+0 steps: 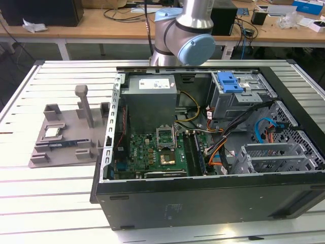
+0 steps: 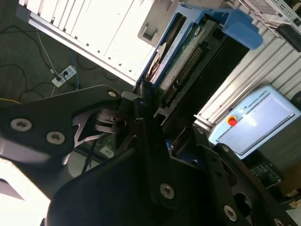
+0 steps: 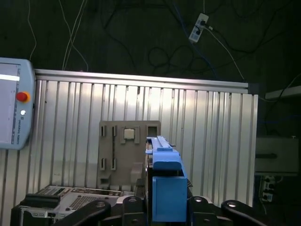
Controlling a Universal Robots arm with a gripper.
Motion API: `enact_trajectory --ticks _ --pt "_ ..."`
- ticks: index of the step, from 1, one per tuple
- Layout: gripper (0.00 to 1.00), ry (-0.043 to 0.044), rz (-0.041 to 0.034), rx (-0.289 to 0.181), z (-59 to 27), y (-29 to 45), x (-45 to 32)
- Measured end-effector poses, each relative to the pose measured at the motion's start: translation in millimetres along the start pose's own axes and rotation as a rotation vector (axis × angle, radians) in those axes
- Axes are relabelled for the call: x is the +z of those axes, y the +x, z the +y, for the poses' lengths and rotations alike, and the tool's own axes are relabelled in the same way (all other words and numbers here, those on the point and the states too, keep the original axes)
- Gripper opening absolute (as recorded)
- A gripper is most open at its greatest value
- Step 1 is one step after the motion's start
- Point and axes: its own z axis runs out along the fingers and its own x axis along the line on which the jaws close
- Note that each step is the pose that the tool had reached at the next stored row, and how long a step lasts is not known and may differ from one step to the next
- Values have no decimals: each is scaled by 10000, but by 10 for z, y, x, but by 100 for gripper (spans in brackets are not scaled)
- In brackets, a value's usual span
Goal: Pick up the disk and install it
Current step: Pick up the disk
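The disk (image 3: 167, 188) sits edge-on in its blue plastic carrier frame, with my gripper (image 3: 164, 209) shut on it from both sides. In the second wrist view the disk (image 2: 188, 61) shows its green circuit-board side and blue frame, and the gripper (image 2: 141, 108) clamps its near end. It hangs in the air, well above the slatted table (image 3: 211, 132). In the exterior view the arm (image 1: 185, 30) rises out of frame behind the open computer case (image 1: 203, 203).
A grey fixture (image 1: 66, 137) with a small square chip (image 1: 52, 132) lies on the table at the exterior view's left. Inside the case is a grey drive cage with a blue latch (image 1: 228, 81), plus cables and a motherboard. A pendant with a red button (image 3: 14, 108) hangs beside the table.
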Motion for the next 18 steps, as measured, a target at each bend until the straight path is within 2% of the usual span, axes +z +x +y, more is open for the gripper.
enact_trajectory --ticks 4,5,9,10,11,12,16,18 --pt "37 0 -7 0 5 1 -121" --pt "37 1 -29 -1 5 0 -122" --pt "37 2 -40 -3 0 2 -122" --pt "37 4 -64 -5 -5 2 -122" --pt "37 12 -177 -8 -13 2 -122" --pt "37 14 -231 -11 -17 2 -123" --pt "37 14 -211 -11 -46 5 -122" --pt "37 4 -188 -9 -136 31 -115"
